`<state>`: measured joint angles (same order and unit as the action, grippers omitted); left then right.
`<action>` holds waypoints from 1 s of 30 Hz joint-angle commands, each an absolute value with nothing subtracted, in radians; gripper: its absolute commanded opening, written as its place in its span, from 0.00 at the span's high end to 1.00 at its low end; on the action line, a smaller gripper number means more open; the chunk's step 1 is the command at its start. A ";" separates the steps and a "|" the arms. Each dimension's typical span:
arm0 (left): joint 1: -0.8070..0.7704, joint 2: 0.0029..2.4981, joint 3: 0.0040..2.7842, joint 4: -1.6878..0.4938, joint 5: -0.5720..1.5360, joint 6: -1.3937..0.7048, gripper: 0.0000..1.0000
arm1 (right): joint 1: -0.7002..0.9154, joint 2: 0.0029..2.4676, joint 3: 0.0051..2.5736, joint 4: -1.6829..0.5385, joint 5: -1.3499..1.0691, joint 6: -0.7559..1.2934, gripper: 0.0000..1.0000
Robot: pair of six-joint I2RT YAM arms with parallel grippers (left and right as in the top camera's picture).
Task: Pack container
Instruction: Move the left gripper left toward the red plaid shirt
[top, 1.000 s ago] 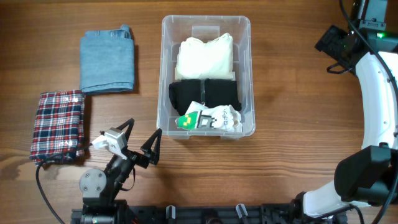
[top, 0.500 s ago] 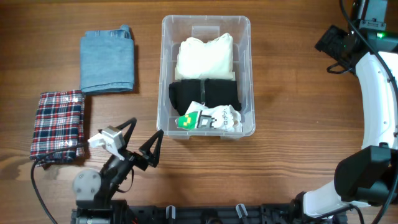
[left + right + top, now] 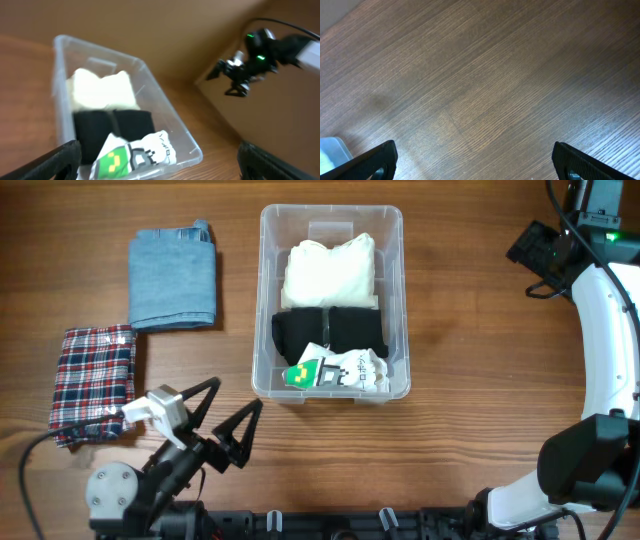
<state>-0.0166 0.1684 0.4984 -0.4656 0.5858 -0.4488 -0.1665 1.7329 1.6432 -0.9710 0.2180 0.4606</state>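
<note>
**Item: container** [image 3: 330, 211]. Clear plastic bin, lid absent. It stands in the middle of the worktop [image 3: 470, 380], closer to the far edge than the near one, with its long side running far to near.

**Contents, far end to near end:**
- cream folded garment [image 3: 330, 270]
- black folded garment [image 3: 328, 332], touching the cream one
- white packet [image 3: 335, 370] with green print, lying against the near wall and overlapping the black garment

The floor of the bin is almost wholly covered. There is room only on top of this layer.

**Unpacked:**
- folded denim [image 3: 172, 278], near the far-left corner, well apart from the bin
- plaid cloth [image 3: 93, 383], red check, at the left edge, just nearward of the denim

**Progress (judgement):** roughly three items of five are stowed. The two cloths on the left appear to be what is left.

**Left gripper** [image 3: 235, 394]: at the near edge, left of centre, between the plaid cloth and the bin's near-left corner. Its jaws are spread wide and hold nothing.

**Right gripper** [image 3: 474, 146]: toward the far-right corner, over bare wood. Its fingers are set wide and hold nothing.

**Obstructions:** none seen between either cloth and the bin. The left arm is the nearer to both cloths.
</note>
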 commanded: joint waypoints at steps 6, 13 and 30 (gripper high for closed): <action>-0.009 0.382 0.801 -0.859 -0.064 -0.536 0.00 | -0.169 1.743 1.641 -0.968 0.236 0.474 0.00; -0.009 0.398 0.844 -0.873 -0.340 -0.537 0.00 | -0.169 1.743 1.641 -0.968 0.236 0.474 0.00; -0.008 0.399 0.845 -0.873 -0.541 -0.584 0.00 | -0.169 1.743 1.641 -0.968 0.236 0.474 0.00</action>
<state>-0.0139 0.4004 0.8288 -0.8982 -0.4976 -0.5640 -0.1665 1.7329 1.6432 -0.9707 0.2184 0.4606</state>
